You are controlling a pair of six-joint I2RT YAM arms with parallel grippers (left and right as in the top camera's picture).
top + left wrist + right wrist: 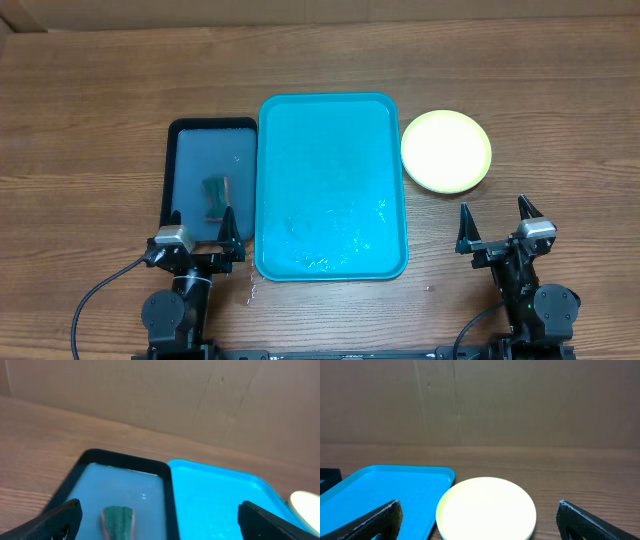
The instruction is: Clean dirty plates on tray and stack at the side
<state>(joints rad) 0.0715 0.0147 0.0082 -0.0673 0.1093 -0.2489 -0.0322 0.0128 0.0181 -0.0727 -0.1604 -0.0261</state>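
Left gripper (201,217) and right gripper (493,206) gape empty, plate (446,150) ahead of the right.

plates (446,150): right of tray (330,170), on table (100,90) | smaller tray (195,160): left, beside it | sponge (215,198): in smaller tray

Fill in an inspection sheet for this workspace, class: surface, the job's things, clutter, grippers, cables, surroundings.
Surface: wooden table, grain visible, no spills that can be made out.
Job's things: turquoise tray has no plates on it and shows a wet-looking sheen toward its near end. A yellow-green plate sits on the table to the tray's right, right up against it. Its centre is pale, and whether others lie under it cannot be told.
Clutter: dark navy tray lies along the turquoise tray's left side and holds a green sponge-like pad.
Grippers: left gripper and right gripper are both open and empty.
Cables: a black cable loops from the left gripper.
Surroundings: cardboard wall behind the table.
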